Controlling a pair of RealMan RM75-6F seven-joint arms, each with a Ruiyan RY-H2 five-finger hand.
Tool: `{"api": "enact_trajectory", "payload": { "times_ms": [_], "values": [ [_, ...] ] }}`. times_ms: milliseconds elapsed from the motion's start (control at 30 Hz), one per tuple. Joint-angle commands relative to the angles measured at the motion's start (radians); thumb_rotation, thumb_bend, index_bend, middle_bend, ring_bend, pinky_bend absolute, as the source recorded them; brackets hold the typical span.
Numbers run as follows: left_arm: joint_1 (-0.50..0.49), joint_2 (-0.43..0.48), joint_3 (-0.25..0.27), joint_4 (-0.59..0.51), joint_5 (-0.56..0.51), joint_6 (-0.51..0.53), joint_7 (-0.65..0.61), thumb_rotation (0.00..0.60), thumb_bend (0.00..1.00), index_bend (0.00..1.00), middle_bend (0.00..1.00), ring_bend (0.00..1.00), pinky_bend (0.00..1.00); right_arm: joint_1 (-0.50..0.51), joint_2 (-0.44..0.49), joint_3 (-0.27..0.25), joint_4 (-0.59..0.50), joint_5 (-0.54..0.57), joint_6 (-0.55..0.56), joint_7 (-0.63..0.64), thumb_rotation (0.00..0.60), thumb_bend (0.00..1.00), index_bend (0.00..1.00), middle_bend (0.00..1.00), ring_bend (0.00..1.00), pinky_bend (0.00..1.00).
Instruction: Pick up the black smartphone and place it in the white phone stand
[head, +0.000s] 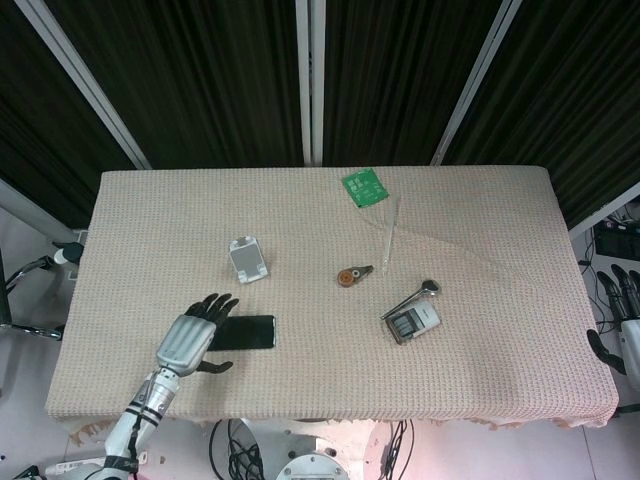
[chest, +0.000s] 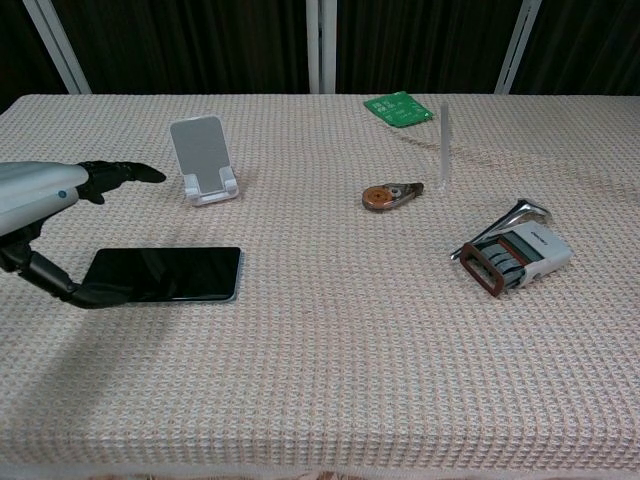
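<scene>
The black smartphone (head: 250, 332) lies flat on the woven tablecloth, left of centre and near the front edge; in the chest view my left thumb covers the smartphone's near-left corner. The white phone stand (head: 247, 259) stands upright and empty just behind it, also visible as the stand (chest: 203, 160) in the chest view. My left hand (head: 195, 335) hovers over the phone's left end with fingers (chest: 120, 172) spread and the thumb low by the phone's near-left corner; it holds nothing. My right hand (head: 625, 320) hangs off the table's right edge, fingers apart, partly cut off.
A green card (head: 364, 185) lies at the back. A clear thin tube (head: 390, 235), a brown correction-tape roller (head: 350, 276), a metal tool (head: 415, 296) and a small white device with a dark red frame (chest: 515, 255) sit right of centre.
</scene>
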Motion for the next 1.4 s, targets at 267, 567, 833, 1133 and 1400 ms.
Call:
{"api": "enact_trajectory", "payload": {
  "times_ms": [267,567,833,1133,1400],
  "values": [
    [-0.041,-0.043,0.000,0.055,-0.086,-0.029,0.050,0.534,0.12,0.15,0.06,0.04,0.19,0.000,0.003,0.002,-0.005,0.004,0.001,-0.011,0.600,0.24,0.00,0.00,0.00,0.00],
    [-0.083,-0.062,-0.004,0.086,-0.152,-0.076,0.037,0.530,0.13,0.17,0.06,0.04,0.19,0.003,0.003,0.001,-0.011,-0.003,0.001,-0.016,0.600,0.24,0.00,0.00,0.00,0.00],
    [-0.109,-0.099,-0.021,0.121,-0.191,-0.068,0.038,0.531,0.16,0.18,0.06,0.04,0.19,0.009,-0.003,-0.001,-0.008,0.002,-0.013,-0.022,0.600,0.24,0.00,0.00,0.00,0.00],
    [-0.130,-0.110,-0.015,0.144,-0.232,-0.078,0.034,0.530,0.16,0.18,0.06,0.04,0.19,0.011,-0.003,0.001,-0.003,0.012,-0.020,-0.023,0.600,0.24,0.00,0.00,0.00,0.00],
    [-0.139,-0.115,-0.008,0.153,-0.244,-0.064,0.033,0.532,0.17,0.23,0.06,0.04,0.19,0.011,-0.005,0.000,0.000,0.015,-0.022,-0.020,0.600,0.24,0.00,0.00,0.00,0.00]
  ]
}}
